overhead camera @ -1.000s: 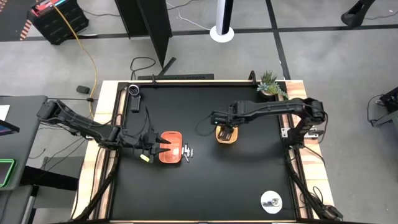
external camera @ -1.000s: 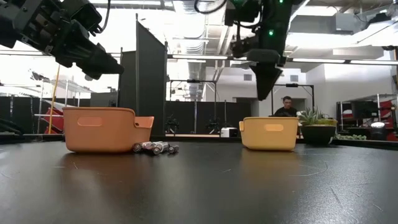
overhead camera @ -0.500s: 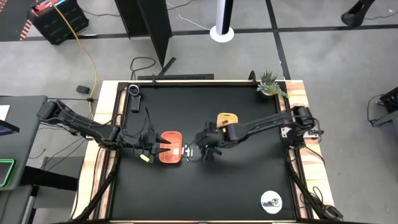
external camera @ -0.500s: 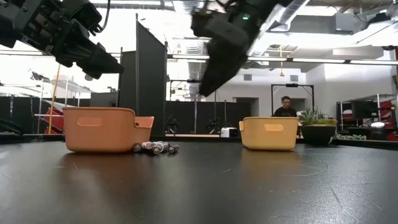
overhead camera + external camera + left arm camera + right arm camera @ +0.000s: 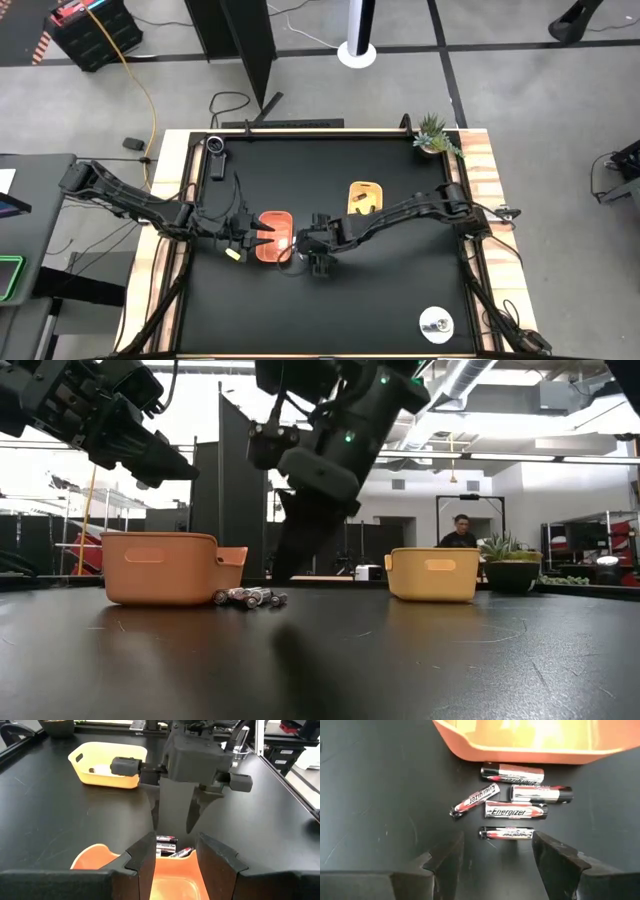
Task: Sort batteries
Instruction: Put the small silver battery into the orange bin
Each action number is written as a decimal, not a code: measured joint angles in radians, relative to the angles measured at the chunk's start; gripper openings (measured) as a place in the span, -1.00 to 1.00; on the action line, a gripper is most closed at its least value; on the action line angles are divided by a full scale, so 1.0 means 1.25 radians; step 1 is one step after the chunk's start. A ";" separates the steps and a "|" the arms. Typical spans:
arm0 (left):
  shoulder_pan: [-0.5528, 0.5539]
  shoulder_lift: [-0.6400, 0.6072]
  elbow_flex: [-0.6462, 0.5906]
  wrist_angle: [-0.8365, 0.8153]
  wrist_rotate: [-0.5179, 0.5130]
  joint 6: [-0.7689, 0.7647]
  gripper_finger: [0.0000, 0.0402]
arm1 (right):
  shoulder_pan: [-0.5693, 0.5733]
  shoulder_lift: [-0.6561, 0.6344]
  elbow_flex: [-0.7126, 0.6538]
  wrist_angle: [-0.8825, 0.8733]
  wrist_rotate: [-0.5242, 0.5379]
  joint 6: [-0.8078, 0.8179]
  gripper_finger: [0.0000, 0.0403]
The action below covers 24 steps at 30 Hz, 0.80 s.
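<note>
**Right gripper poised above the loose batteries**

The right gripper [image 5: 492,857] hangs with its jaws wide and empty over five batteries [image 5: 516,811] lying on the black table [image 5: 400,290], just beside the orange tray [image 5: 520,740]. They look small, hard, smooth and light, likely to roll or skid if nudged, so the sound hold is across the middle of one barrel, probably the nearest (it lies apart from its neighbours). The left gripper [image 5: 172,862] waits above the orange tray, fingers spread and holding nothing.

The right wrist view alone separates the five cells and their labels; from above they are nearly hidden under the arm. The left wrist view adds something pale inside the yellow tray [image 5: 107,767], too indistinct to identify.
</note>
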 joint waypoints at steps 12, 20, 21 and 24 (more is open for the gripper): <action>0.000 0.000 0.000 -0.001 0.000 0.006 -0.34 | -0.028 0.026 0.000 0.007 -0.040 0.007 0.25; 0.000 0.000 0.000 -0.005 -0.001 0.012 -0.34 | -0.027 0.025 0.001 0.023 -0.041 0.055 0.25; 0.000 0.000 0.000 -0.005 -0.001 0.012 -0.34 | -0.027 0.025 0.001 0.023 -0.041 0.059 0.25; 0.000 0.000 0.000 -0.005 -0.001 0.012 -0.34 | -0.030 0.025 0.001 0.020 -0.041 0.089 0.25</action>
